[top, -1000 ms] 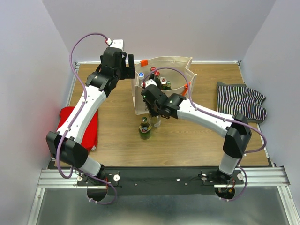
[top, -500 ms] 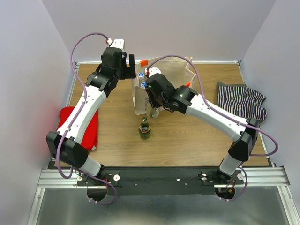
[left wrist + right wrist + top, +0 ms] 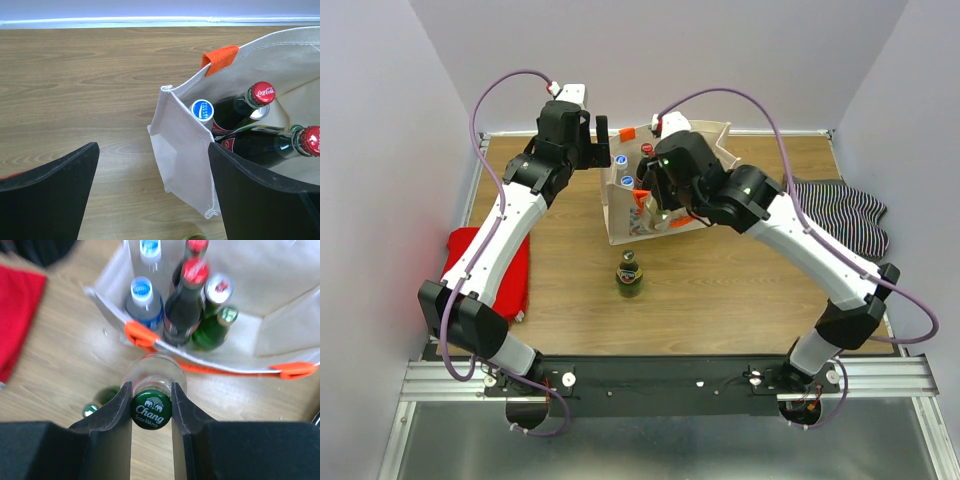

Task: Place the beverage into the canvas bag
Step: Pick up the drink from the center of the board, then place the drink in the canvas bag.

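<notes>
The cream canvas bag (image 3: 700,135) stands open at the back of the table, with orange handles and several bottles inside. My right gripper (image 3: 657,195) is shut on the neck of a clear soda water bottle with a green cap (image 3: 151,410). It holds the bottle upright in the air, just in front of the bag's near rim (image 3: 280,330). My left gripper (image 3: 600,140) is open and empty, its jaws in the air beside the bag's left side (image 3: 185,155). A green beer bottle (image 3: 629,274) stands on the table in front of the bag; it also shows in the right wrist view (image 3: 105,396).
Inside the bag are red-capped cola bottles (image 3: 262,92), blue-capped water bottles (image 3: 142,290), a green bottle (image 3: 215,327) and a can (image 3: 218,287). A red cloth (image 3: 485,270) lies at the left edge. A striped cloth (image 3: 835,215) lies at the right.
My right arm has lifted the clear bottle off the table and carried it up and back toward the bag's front rim. The left arm and the green bottle have not moved.
</notes>
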Action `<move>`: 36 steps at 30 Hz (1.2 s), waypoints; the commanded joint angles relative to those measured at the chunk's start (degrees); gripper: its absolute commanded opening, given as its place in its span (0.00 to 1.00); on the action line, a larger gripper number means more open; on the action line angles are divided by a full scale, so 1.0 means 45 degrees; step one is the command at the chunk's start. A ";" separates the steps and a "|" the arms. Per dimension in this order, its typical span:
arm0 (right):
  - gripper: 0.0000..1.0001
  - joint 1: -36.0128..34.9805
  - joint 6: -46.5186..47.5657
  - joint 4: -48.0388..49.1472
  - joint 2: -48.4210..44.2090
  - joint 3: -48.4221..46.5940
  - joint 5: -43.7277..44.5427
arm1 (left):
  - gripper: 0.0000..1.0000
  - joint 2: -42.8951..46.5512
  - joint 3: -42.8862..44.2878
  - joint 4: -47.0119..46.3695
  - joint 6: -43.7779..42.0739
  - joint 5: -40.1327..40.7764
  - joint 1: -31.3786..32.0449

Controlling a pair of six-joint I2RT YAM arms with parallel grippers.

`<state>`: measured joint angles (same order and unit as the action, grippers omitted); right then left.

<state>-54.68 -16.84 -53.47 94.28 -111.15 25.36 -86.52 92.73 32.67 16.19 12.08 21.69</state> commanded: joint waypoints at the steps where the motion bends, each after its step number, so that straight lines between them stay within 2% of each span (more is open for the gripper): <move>1: 0.01 0.0021 0.0129 0.0672 -0.0814 -0.1763 0.1237 | 0.99 0.0223 -0.0060 -0.0189 0.0154 -0.0281 -0.0094; 12: 0.01 0.0041 0.0675 0.0652 -0.1185 -0.3033 0.2954 | 0.99 0.0204 0.0038 -0.0189 -0.0080 -0.0690 -0.0094; 18: 0.01 0.0041 0.1396 0.1276 -0.1439 -0.3053 0.4925 | 0.99 -0.0011 -0.0001 -0.0150 -0.0238 -0.1960 -0.0094; 25: 0.01 0.0041 0.2490 0.2446 -0.1498 -0.3210 0.5964 | 0.98 -0.0343 -0.0079 -0.0091 -0.0198 -0.2390 -0.0094; 28: 0.01 0.0041 0.3057 0.3013 -0.1362 -0.3054 0.6472 | 0.95 -0.0616 -0.0157 -0.0150 -0.0159 -0.2664 -0.0075; 31: 0.01 0.0099 0.3098 0.2978 -0.0797 -0.3578 0.7019 | 0.88 -0.0928 -0.0138 -0.0169 -0.0042 -0.2684 -0.0075; 33: 0.01 0.0138 0.2923 0.2821 -0.0310 -0.4457 0.7020 | 0.78 -0.1085 0.0038 -0.0130 -0.0042 -0.2993 -0.0094; 36: 0.01 0.0391 0.2942 0.2917 -0.0092 -0.4655 0.6748 | 0.68 -0.1339 0.0272 -0.0072 -0.0042 -0.3152 -0.0094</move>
<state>-54.24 -4.43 -48.86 93.19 -127.39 52.31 -91.05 92.73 32.64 15.92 0.95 21.69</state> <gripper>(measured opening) 0.356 0.751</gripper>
